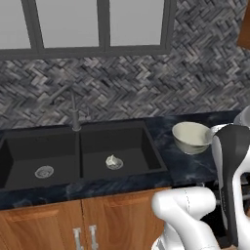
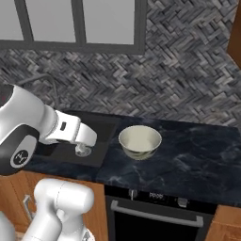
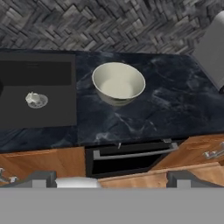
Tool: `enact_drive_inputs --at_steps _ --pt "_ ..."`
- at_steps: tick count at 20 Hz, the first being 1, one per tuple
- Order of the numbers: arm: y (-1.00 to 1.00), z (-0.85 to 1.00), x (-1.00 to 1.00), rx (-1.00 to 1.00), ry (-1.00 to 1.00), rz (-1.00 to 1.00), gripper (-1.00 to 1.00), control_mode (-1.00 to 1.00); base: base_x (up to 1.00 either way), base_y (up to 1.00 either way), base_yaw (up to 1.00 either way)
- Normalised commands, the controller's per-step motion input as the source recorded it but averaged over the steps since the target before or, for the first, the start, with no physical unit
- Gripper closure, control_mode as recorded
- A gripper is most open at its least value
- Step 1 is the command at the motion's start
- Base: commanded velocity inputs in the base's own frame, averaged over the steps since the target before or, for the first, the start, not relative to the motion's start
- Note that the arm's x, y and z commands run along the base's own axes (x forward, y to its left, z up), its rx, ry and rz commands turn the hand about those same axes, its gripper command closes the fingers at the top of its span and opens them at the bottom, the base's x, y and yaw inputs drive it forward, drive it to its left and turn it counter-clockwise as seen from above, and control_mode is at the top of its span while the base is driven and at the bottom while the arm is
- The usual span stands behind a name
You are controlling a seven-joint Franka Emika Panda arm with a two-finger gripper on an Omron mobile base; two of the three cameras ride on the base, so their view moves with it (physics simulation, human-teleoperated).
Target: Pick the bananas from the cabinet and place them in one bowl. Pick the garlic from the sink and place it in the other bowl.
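The sink is a matte black double basin sunk into a dark, blue-veined marble-look counter, occupying the left and centre of the left base view; each basin is a plain rectangular well with a round silver drain in its floor. The garlic — a small, lumpy whitish bulb — sits on the floor of the right-hand basin, on or just over that basin's drain, and it appears again at the left of the hand view. A thin dark grey faucet rises from the counter behind the divider between the basins. The bowl stands on the counter right of the sink, at centre right of the left base view: round, deep, cream-white, with a smooth pale interior that holds nothing. Behind everything runs a backsplash of small grey tiles laid in a herringbone pattern, rough and mottled, under a grey-framed window. Below the counter are warm orange-brown wooden cabinet doors with short silver handles, and an oven with a black front and a long silver bar handle. No writing or brand can be read anywhere. The gripper shows its two dark tips at the bottom of the hand view, set wide apart and holding nothing, well apart from the garlic.
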Motion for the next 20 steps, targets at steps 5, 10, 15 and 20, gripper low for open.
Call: enact_drive_inputs --at_steps 5,10,15,20 --pt "0.00 0.00 0.00 0.00 0.00 0.00 -1.00 1.00 0.42 0.03 -0.10" --pt "0.00 0.00 0.00 0.00 0.00 0.00 -1.00 1.00 0.38 0.02 -0.13" --pt "0.00 0.00 0.00 0.00 0.00 0.00 -1.00 1.00 0.39 0.04 -0.14" --pt "0.00 0.00 0.00 0.00 0.00 0.00 -1.00 1.00 0.43 0.01 -0.11"
